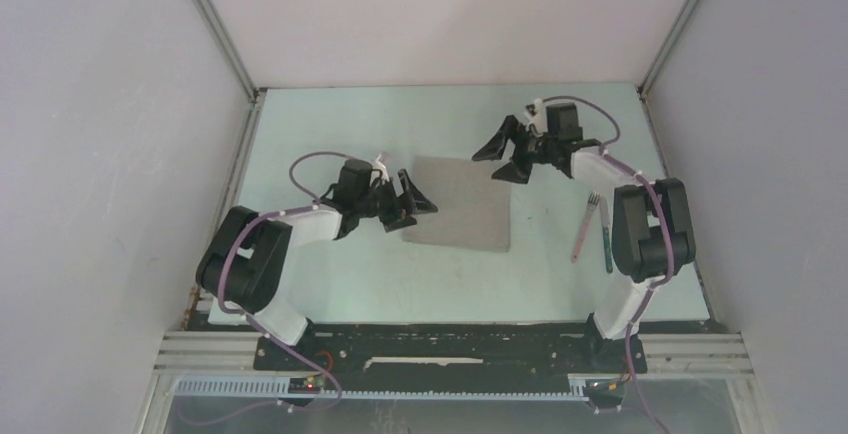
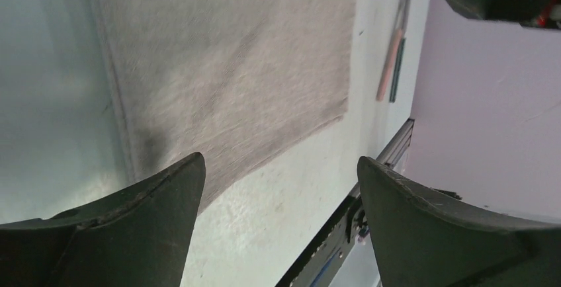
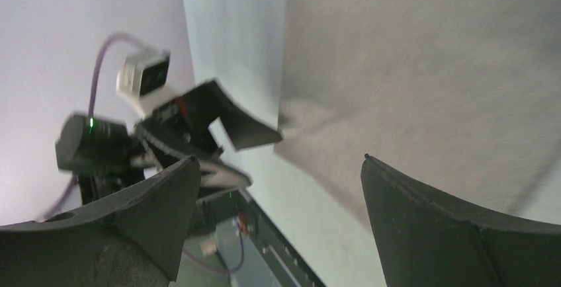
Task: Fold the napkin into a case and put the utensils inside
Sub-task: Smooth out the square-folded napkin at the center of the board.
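The napkin lies flat, not yet folded and with nothing in it; it looks limp and light, best pinched at a corner. The thin utensils lie loose to its right. The left gripper gapes empty at its left edge, the right gripper likewise over its far-right corner.

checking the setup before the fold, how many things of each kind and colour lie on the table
napkin, grey: 1
pink-handled fork: 1
teal-handled utensil: 1
total: 3
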You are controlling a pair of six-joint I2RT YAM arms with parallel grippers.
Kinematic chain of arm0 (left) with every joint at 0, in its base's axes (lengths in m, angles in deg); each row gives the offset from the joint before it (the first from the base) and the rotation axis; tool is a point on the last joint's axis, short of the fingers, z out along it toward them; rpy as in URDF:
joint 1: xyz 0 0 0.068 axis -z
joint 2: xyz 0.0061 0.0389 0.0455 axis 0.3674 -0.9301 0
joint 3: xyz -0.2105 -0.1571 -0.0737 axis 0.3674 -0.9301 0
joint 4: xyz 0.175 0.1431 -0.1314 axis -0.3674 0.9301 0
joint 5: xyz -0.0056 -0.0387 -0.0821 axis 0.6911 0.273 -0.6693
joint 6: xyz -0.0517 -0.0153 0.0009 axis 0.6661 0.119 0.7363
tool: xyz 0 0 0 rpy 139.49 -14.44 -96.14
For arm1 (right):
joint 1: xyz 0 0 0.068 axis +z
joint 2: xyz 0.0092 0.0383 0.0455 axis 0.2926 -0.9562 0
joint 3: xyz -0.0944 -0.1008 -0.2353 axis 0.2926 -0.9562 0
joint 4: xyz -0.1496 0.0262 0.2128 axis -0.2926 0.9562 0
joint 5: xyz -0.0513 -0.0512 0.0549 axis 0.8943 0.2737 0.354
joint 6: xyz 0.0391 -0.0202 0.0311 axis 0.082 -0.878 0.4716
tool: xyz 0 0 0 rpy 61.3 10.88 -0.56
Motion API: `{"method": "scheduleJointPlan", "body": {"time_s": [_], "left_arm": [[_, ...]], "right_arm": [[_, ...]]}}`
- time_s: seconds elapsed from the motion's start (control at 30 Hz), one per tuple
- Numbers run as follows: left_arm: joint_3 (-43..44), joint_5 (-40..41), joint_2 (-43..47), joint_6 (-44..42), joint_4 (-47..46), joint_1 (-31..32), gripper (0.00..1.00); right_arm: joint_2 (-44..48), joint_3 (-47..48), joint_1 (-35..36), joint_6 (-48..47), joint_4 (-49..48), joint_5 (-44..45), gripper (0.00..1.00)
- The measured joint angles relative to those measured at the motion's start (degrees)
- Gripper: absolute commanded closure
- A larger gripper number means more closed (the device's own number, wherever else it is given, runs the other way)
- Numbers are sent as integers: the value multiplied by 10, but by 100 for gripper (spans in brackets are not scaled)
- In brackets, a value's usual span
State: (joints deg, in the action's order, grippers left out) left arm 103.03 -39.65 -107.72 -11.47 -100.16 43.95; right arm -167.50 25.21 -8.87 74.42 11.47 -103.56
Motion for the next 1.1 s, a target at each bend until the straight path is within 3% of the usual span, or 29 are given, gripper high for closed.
{"method": "scheduleJointPlan", "body": {"time_s": [0.17,0.4,0.7,0.87,0.93,1.03,1.07,1.1], "left_arm": [[-38,-4,-26,1,-19,7,7],[-94,-6,-32,26,-127,7,6],[-170,-1,-21,46,-250,10,6],[-188,-1,-21,56,-283,10,5],[-188,-2,-21,57,-285,10,5],[-188,-5,-12,62,-272,10,4],[-187,-8,-4,66,-257,10,4],[-183,-11,6,66,-233,10,4]], "right_arm": [[25,-99,64,9,-37,-33,1],[12,-222,46,5,-69,-60,4],[22,-238,-25,-48,-44,-83,5],[70,-242,-51,-81,16,-28,5],[102,-246,-51,-83,49,10,14],[156,-251,-31,-72,87,49,36],[174,-256,-20,-60,91,56,52],[195,-266,-6,-42,92,64,60]]}}
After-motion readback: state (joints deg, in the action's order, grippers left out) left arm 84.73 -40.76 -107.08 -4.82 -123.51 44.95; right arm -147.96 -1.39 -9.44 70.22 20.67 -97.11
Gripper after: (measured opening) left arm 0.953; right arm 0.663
